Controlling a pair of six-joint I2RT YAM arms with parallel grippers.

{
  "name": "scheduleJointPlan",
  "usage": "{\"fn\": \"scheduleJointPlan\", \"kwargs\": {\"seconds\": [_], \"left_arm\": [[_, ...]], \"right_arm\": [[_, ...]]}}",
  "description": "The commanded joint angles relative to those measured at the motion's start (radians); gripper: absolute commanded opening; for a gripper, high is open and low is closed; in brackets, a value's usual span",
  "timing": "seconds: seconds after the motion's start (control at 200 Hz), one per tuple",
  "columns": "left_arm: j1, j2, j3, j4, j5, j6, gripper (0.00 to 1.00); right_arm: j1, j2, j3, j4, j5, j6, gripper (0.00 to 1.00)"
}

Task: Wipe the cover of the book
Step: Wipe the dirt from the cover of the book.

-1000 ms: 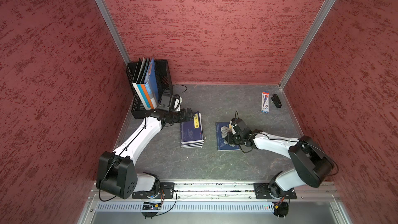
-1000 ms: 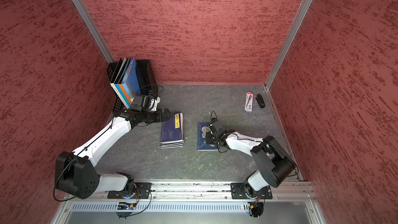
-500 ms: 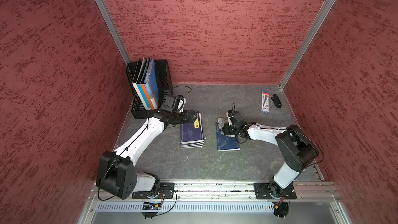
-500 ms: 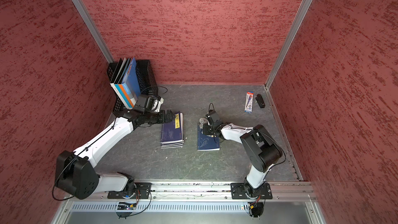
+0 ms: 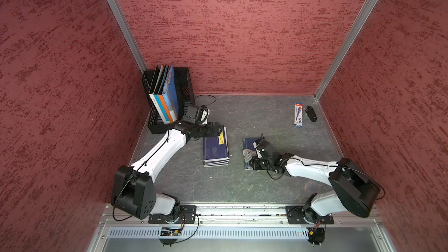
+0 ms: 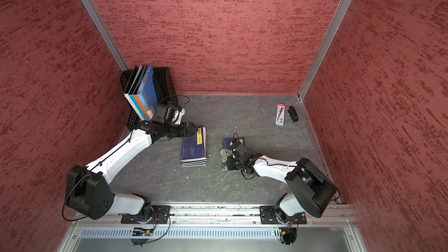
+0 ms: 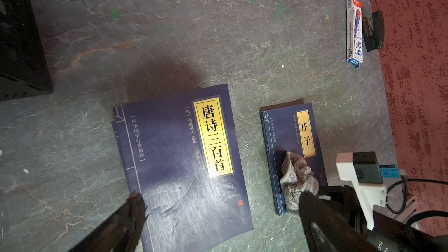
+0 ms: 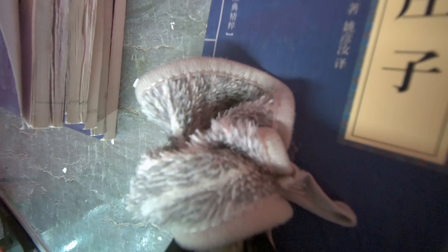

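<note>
1. Wiping looks to be under way: the right tool [image 5: 252, 160] is closed narrow on a bunched grey cloth [image 5: 247, 154], and the cloth is pressed down onto the book [image 7: 291, 132].
2. The book is the small blue one lying flat on the table [image 5: 266, 115], right of centre and just right of the stack of books [image 5: 215, 151], with a strip of bare table between them.
3. In the right wrist view the cloth straddles the book's left edge, part on the blue cover and part over the table. The contact sits at the left side of the cover, toward its near half.
4. The far part of the cover and the cream title label are bare in the left wrist view. I cannot tell whether they have been wiped, since no dust or smear shows either way.
5. My judgement is mid-task: the cloth is in hand and on the cover. What seems left is passes over the label side and far end, then lifting the cloth clear.
6. The left tool [image 5: 217, 129] stands wide and holds nothing, over the far end of the stack of books and apart from the book being wiped.
7. The pen box [image 5: 298, 115] in the far right corner is well apart and plays no part.
</note>
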Motion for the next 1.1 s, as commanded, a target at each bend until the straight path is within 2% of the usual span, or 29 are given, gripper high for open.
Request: {"fn": "scheduleJointPlan", "kwargs": {"seconds": [0.0,0.296,0.516,0.847,1.092], "left_arm": [[0.001,0.001,0.021,-0.007,-0.006,0.016,1.0],[0.002,-0.012,0.021,-0.012,-0.01,0.015,1.0],[0.001,-0.026,0.019,-0.022,-0.011,0.014,1.0],[0.003,-0.075,-0.017,-0.027,-0.02,0.01,1.0],[0.003,-0.083,-0.025,-0.029,-0.018,0.009,1.0]], "right_arm": [[0.011,0.024,-0.037,-0.134,-0.039,0.027,0.22],[0.011,0.025,-0.02,-0.118,-0.001,0.007,0.23],[-0.029,0.175,0.098,-0.04,0.022,-0.052,0.23],[-0.193,0.364,0.294,0.007,0.005,-0.131,0.22],[-0.208,0.437,0.426,-0.045,-0.007,-0.198,0.22]]}}
